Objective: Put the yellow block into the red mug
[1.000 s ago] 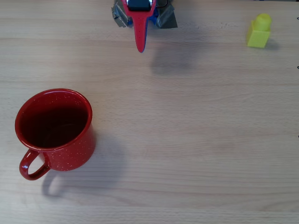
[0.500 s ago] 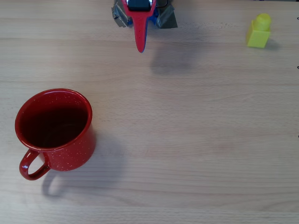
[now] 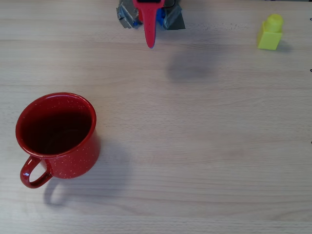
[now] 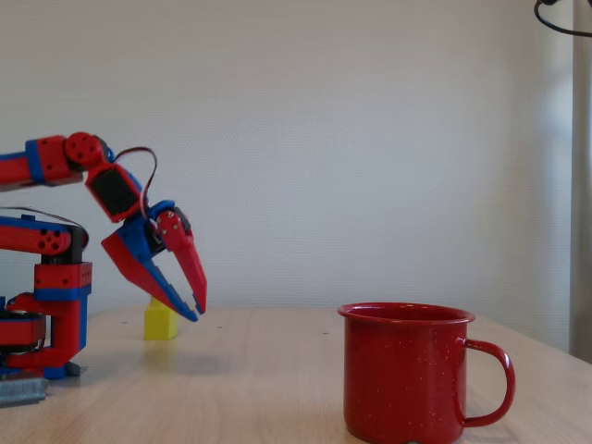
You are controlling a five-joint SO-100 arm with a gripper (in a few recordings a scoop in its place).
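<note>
A: Where is the yellow block (image 3: 270, 33) right now?

B: In the overhead view it stands upright on the pale wooden bench (image 3: 204, 146), near the upper right corner, its single round stud on top. In the fixed view it sits low at the left (image 4: 160, 321), partly behind the arm's fingers.

A: And the red mug (image 3: 57, 136)?

B: Lower left in the overhead view, upright, mouth up, dark inside, handle pointing toward the lower left corner. The fixed view has it in the foreground at the right (image 4: 407, 373), handle to the right. The mug and the block are well apart.

A: What about the hand (image 4: 196, 311)?

B: It hangs above the bench, fingers angled downward and toward the right in the fixed view. The red finger and the blue finger lie close together, their tips nearly meeting, with nothing between them. It touches neither the block nor the mug.

A: And from above?

B: The hand (image 3: 150, 44) shows at the top edge, left of centre, as a narrow red point with a sliver of blue beside it, aimed down the picture. Its shadow falls on the bench just to the right.
</note>
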